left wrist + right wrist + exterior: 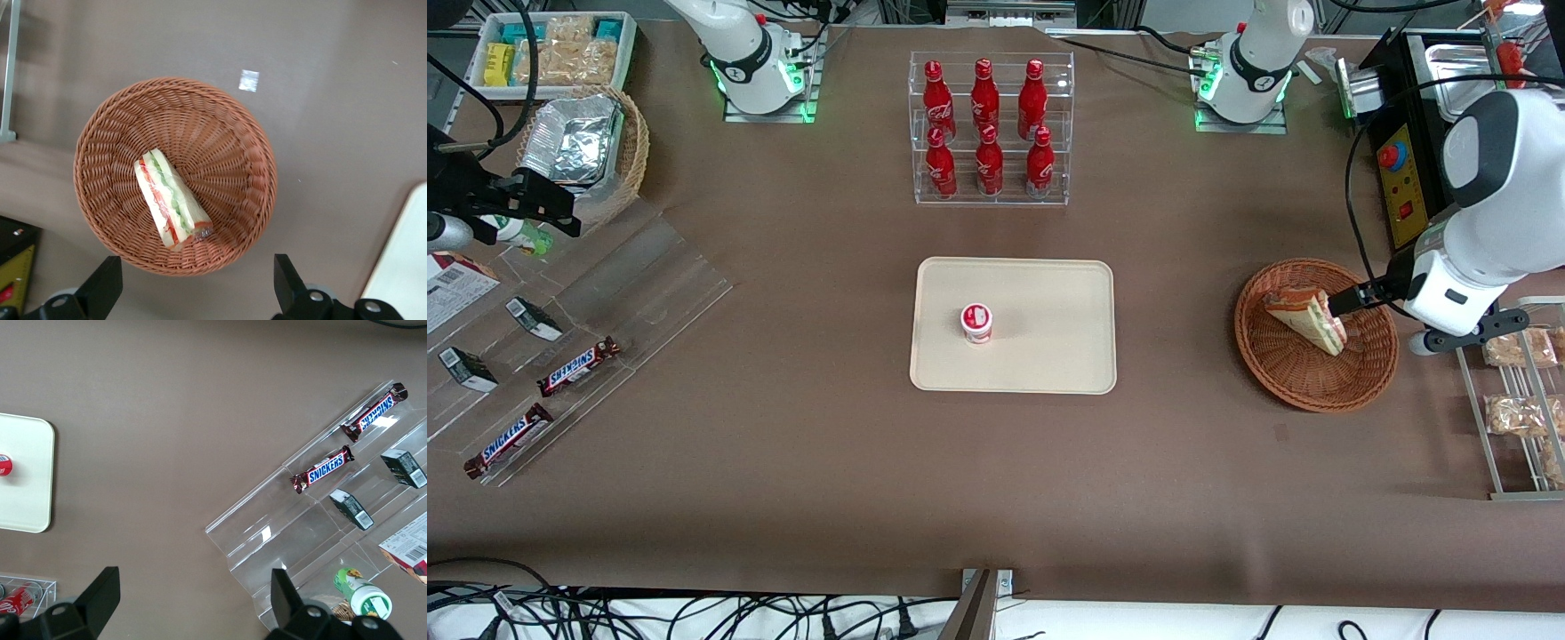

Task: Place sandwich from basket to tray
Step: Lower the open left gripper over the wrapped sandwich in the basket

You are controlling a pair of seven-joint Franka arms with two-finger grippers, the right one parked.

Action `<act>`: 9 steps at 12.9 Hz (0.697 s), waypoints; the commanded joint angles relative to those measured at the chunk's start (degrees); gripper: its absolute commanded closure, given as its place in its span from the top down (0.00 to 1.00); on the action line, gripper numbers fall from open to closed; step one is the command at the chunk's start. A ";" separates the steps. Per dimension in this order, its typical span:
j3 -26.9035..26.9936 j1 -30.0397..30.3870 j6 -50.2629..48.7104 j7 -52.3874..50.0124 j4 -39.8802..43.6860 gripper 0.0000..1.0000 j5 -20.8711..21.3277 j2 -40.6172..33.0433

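Sandwich [1307, 317] lies in the reddish-brown wicker basket [1294, 378], a wrapped white-bread wedge with red and green filling, leaning against the basket's inner wall on the side farther from the front camera. My claw [1343, 300] hangs above the rim of that basket, toward the working arm's end of the worktop [783, 462]; its black fingers [100, 287] are spread wide, with nothing between them, and the sandwich sits well below their tips. Near the middle of the worktop rests the cream tray [1049, 356], well apart from the basket, with a small red-and-white lidded cup [976, 322] standing on it. Farther from the front camera than the tray, an acrylic rack [990, 129] holds six red cola bottles.
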 commanded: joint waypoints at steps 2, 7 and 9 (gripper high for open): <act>-0.34 1.58 8.77 -8.86 -9.21 1.00 1.14 -3.16; -0.43 1.85 20.98 -22.92 -18.87 1.00 7.45 -2.98; -0.34 1.85 23.90 -25.49 -21.61 1.00 7.99 -2.63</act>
